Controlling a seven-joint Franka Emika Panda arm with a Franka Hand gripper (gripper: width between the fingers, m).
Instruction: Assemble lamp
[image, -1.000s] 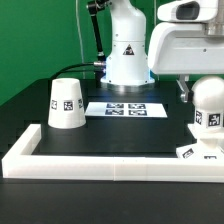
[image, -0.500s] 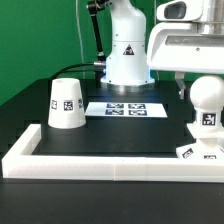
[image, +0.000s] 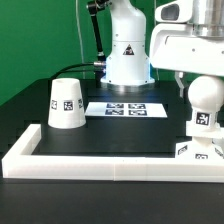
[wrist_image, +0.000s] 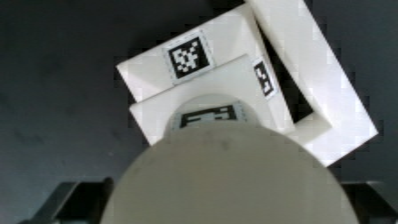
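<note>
One of three parts in hand: white ball-shaped plastic bulb at right frame edge, gripped by gripper, above flat square white base. White truncated-cone shade mid-left, untouched. Bulb seating, shade left.

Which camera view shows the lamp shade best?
The exterior view: the lamp shade stands whole on the black table, its tag facing the camera. The wrist view does not show it; there only the bulb and the base appear.
</note>
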